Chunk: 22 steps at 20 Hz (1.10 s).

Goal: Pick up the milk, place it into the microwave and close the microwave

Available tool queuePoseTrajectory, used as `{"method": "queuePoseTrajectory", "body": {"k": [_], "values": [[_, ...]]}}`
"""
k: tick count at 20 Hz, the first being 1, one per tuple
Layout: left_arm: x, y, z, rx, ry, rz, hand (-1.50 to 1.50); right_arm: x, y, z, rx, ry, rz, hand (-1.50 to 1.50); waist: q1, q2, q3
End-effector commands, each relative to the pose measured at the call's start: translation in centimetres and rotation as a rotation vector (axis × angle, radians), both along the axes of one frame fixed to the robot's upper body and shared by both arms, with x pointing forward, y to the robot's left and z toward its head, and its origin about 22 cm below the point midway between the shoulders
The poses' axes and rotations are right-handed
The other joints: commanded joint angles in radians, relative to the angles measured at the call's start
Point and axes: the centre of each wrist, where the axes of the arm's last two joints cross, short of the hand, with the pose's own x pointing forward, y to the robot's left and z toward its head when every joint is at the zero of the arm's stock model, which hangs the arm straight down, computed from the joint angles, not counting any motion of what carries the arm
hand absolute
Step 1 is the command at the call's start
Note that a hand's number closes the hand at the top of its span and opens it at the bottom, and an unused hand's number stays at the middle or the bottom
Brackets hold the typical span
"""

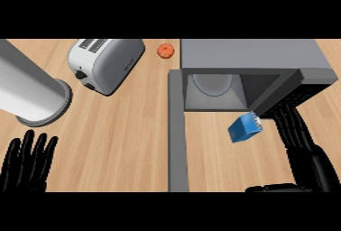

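Currently, the right robot hand (pixel 303 140) extends from the lower right corner toward the microwave (pixel 256 72), its fingers straight and spread, holding nothing; the fingertips reach up near the lower right corner of the microwave's opening. The milk (pixel 244 127), a small blue carton, sits tilted just left of those fingers, directly below the front edge of the microwave's cavity and outside it. Whether the carton touches the fingers, or rests on the table (pixel 120 140), cannot be determined from the head view. The microwave stands open: its door (pixel 177 131) is swung out toward the viewer and appears as a long grey strip running down the left side of the opening. Inside the cavity, a pale round turntable plate (pixel 213 83) is visible against the back. The left robot hand (pixel 26 164) is at the lower left edge, fingers straight and pointing up, open and at rest, well apart from the milk. On the wooden table behind, a silver toaster (pixel 106 63) lies to the left of the microwave, a small orange round object (pixel 165 50) sits between the two, and a large grey cylinder (pixel 30 90) with a flared base occupies the far left.
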Motion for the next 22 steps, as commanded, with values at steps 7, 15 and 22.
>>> {"method": "queuePoseTrajectory", "body": {"k": [7, 15, 22], "values": [[-1.8, -0.3, -1.1, -0.005, -0.013, 0.006, -1.5, 2.5, -1.8, -6.4, -0.002, 0.039, -0.146, -1.5, 0.002, 0.001, 0.0], [-4.7, 0.4, -0.8, -0.008, 0.009, 0.005, -1.5, 3.4, -2.9, -11.4, -0.047, 0.065, -0.217, -1.5, 0.007, 0.0, 0.0], [-4.6, 1.5, -2.0, -0.01, -0.007, 0.004, -1.5, 3.9, -3.1, -14.8, -0.064, 0.056, -0.191, -1.5, 0.004, 0.001, 0.0]]}}
